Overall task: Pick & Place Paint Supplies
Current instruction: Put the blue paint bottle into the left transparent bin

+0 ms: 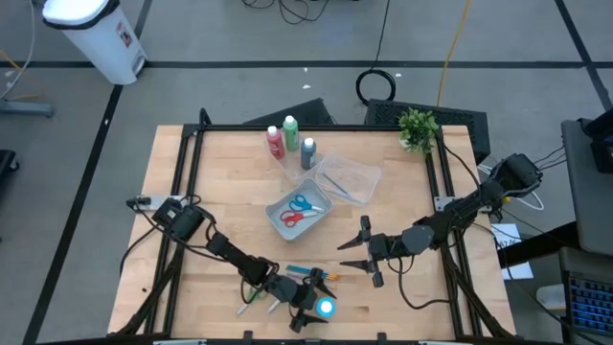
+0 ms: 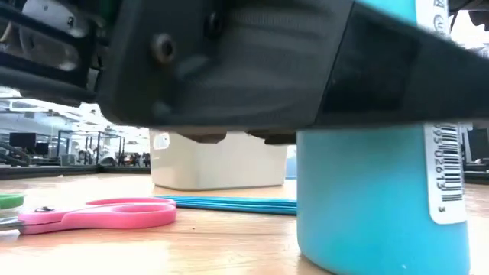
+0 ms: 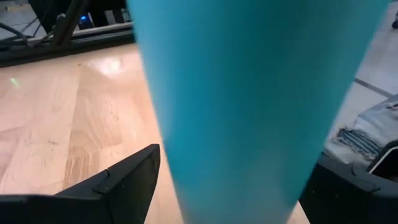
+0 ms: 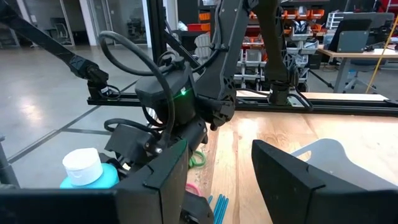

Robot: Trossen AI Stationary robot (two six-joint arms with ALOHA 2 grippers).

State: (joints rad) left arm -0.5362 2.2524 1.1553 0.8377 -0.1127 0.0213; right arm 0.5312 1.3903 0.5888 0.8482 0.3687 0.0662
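Four bottles (image 1: pixel 290 130), two tubs (image 1: pixel 347 176) (one holding two scissors (image 1: pixel 299 211)), one potted plant (image 1: pixel 418 128).

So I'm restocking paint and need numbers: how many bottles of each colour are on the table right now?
red bottle: 1
green bottle: 1
grey bottle: 1
light blue bottle: 1
Total: 4 bottles

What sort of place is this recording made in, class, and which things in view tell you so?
Probably a robotics lab or workshop: a wooden table in a black frame on a grey concrete floor, cables trailing across it, and benches and shelving in the room behind.
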